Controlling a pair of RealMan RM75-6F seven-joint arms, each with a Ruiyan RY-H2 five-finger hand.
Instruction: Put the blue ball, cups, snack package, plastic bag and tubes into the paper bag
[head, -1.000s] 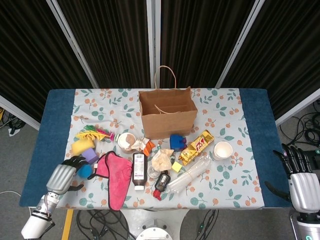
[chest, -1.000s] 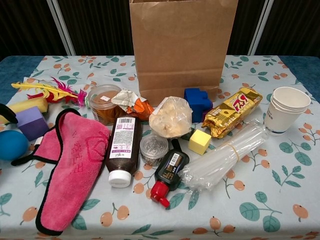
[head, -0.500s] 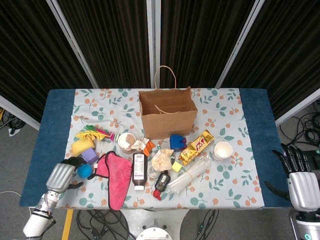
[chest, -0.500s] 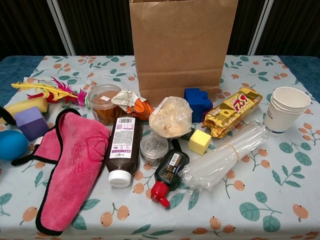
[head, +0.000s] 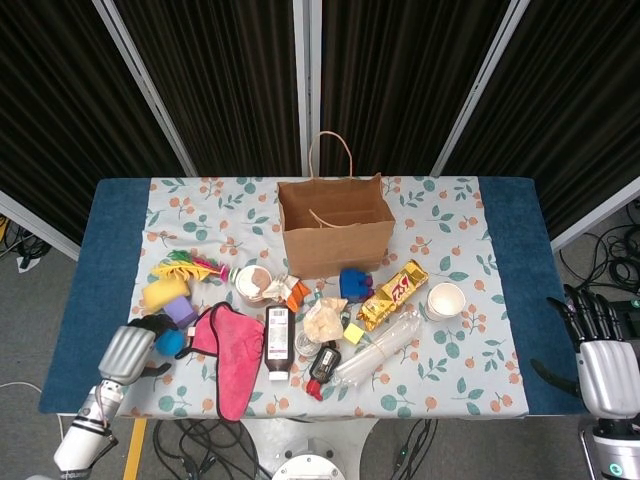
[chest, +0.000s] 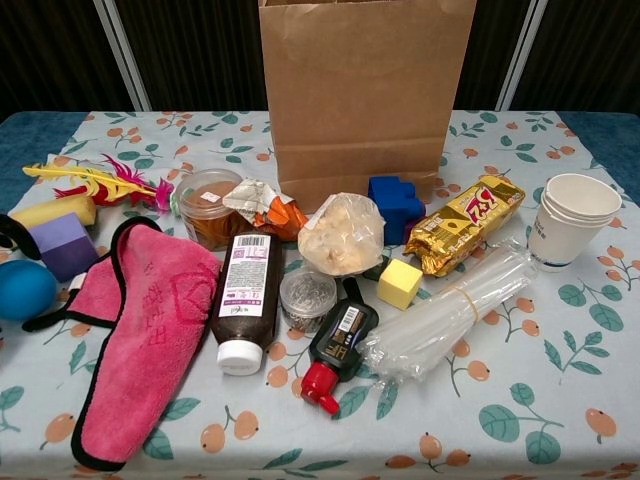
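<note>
The blue ball (head: 169, 342) lies at the near left corner of the desk (head: 500, 340), just beside the pink cloth (head: 238, 358) and in front of the purple block (head: 180, 311), and the left hand (head: 128, 352) sits right against it on its outer side, dark fingers reaching toward the ball; whether they actually close around it cannot be told from either view, since the chest view shows only the ball (chest: 22, 289) at the frame edge with a dark fingertip above it. The ball lies to the inside of that hand, toward the desk's middle, so the left hand is by far the nearer one. The right hand (head: 605, 365) hangs off the desk's right edge, fingers apart and holding nothing, well apart from every item. The paper bag (head: 335, 226) stands upright and open-mouthed at the far centre, so from the ball the carry runs forward and to the right, over the pink cloth and the round tub (head: 279, 340). The stacked paper cups (head: 446, 299), gold snack package (head: 393, 294) and bundled clear tubes (head: 378, 348) lie on the right half, closer to the right hand.
</note>
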